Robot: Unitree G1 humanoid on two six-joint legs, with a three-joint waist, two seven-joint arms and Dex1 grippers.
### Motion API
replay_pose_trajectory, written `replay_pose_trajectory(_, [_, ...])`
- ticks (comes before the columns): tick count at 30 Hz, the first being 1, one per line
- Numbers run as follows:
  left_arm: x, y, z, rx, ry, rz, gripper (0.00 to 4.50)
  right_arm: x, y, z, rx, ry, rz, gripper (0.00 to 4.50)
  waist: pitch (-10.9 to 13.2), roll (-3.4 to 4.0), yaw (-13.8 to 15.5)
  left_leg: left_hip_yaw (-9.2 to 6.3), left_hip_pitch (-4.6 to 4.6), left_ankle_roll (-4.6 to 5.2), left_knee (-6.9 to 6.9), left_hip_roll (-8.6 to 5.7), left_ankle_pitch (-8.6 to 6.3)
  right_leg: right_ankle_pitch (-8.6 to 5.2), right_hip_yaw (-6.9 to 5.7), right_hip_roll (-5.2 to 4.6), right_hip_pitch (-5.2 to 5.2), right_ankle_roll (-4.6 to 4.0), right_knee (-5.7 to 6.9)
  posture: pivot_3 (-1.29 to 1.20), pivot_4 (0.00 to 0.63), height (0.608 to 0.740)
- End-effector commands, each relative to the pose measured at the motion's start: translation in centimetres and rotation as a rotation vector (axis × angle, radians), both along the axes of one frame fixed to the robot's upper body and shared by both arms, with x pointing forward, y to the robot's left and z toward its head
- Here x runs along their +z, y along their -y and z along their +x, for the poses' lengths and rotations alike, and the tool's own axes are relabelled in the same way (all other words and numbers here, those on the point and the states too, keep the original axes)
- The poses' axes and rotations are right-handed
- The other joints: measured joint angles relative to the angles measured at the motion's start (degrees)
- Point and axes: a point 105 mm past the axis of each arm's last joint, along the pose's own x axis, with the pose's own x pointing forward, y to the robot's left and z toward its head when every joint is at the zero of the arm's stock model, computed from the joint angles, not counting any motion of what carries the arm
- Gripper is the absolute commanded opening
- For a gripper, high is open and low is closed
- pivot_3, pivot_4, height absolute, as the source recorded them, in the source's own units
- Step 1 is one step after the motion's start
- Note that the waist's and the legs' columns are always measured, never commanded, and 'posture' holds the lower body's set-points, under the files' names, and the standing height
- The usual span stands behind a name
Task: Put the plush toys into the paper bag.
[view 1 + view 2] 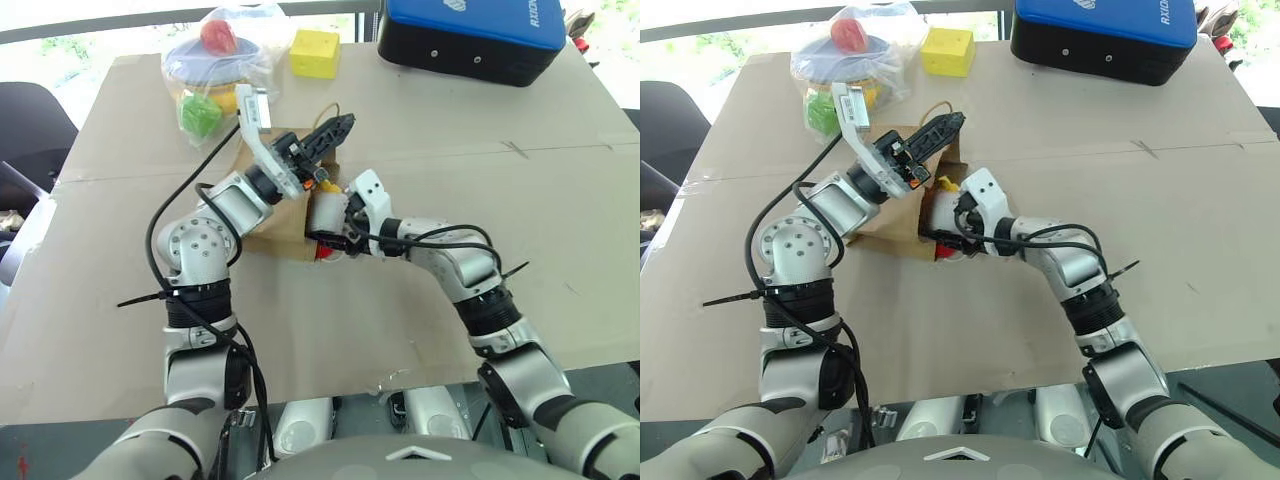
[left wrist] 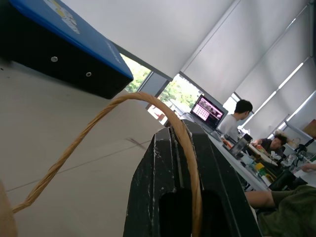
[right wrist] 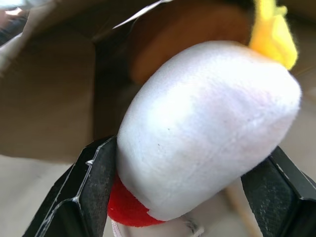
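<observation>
Risk sits at the bag mouth, near the centre of the head views. My left gripper (image 1: 335,130) has its jaws pressed together, with nothing between them, and over the outside of them runs the thin tan string handle (image 2: 94,123) of the brown kraft paper bag (image 1: 275,225), which lies on the cardboard-covered table (image 1: 400,330) with its opening turned toward my right arm. My right gripper (image 3: 182,197) has the white chicken-like plush toy with red and yellow parts (image 3: 207,123) between its jaws, which stand spread wide on either side of it. They are pressing the toy, not merely flanking it.

In the right wrist view the toy sits at the bag's dark opening, and something rounded and brown shows deeper in, behind it. I take that to be the brown fuzzy toy, though I cannot be sure.

My worries:
- If the toy is only at the lip, it may roll back out onto the table once the jaws are clear.
- Pulling my right arm back could drag the toy with a finger.
- The string is thin; if it slips off my left jaws, the mouth would sag shut.
- The bag is light and could slide if I push further in.
</observation>
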Motion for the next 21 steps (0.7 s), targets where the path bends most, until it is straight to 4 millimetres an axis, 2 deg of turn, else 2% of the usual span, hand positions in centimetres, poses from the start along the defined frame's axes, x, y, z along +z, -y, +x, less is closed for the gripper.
replay_pose_trajectory(1, [1.1, -0.2, -0.3, -0.001, 0.059, -0.004, 0.00, 3.8, 0.8, -1.0, 0.002, 0.107, 0.032, 3.47, 0.00, -0.01, -0.02, 0.00, -0.01, 0.00, 0.00, 0.00, 0.00, 0.00, 0.01, 0.00, 0.00, 0.00, -0.01, 0.00, 0.150, 0.740])
replay_pose_trajectory(6, [1.3, 0.2, -0.2, -0.018, 0.066, -0.014, 0.00, 3.7, 1.0, -1.3, 0.001, 0.108, -0.014, 3.47, 0.00, 0.00, -0.23, -0.04, 0.02, 0.00, -0.05, 0.00, 0.00, 0.00, 0.03, 0.03, -0.02, 0.00, 0.00, 0.00, 0.150, 0.740])
replay_pose_trajectory(10, [1.4, 0.6, -0.3, -0.033, 0.074, -0.021, 0.00, 0.8, 0.2, 0.0, -0.045, 0.009, -0.046, 3.47, -0.01, -0.01, -0.19, -0.03, 0.02, 0.00, -0.04, 0.00, 0.00, 0.00, 0.04, 0.03, -0.01, 0.00, 0.00, 0.00, 0.150, 0.740])
replay_pose_trajectory(13, [1.6, 0.6, -0.3, -0.029, 0.078, -0.023, 0.00, 0.2, 0.2, 0.8, -0.082, 0.007, -0.056, 2.65, -0.01, -0.01, -0.20, -0.02, 0.02, 0.00, -0.04, 0.00, 0.00, 0.00, 0.04, 0.03, -0.01, 0.00, 0.02, 0.00, 0.150, 0.740])
replay_pose_trajectory(18, [1.6, 0.5, -0.3, -0.017, 0.078, -0.023, 0.00, 0.0, 0.3, 0.8, -0.055, 0.085, -0.138, 0.18, -0.01, -0.01, -0.21, -0.03, 0.02, 0.00, -0.02, -0.01, 0.00, 0.00, 0.03, 0.03, -0.01, 0.00, 0.02, 0.00, 0.150, 0.740])
replay_pose_trajectory(21, [1.6, 0.3, -0.3, -0.007, 0.075, -0.030, 0.00, -0.8, 0.4, 0.7, -0.033, 0.147, -0.233, 0.08, -0.01, -0.01, -0.22, -0.03, 0.03, 0.00, -0.02, -0.01, 0.00, 0.00, 0.04, 0.03, -0.01, 0.00, 0.01, 0.00, 0.150, 0.740])
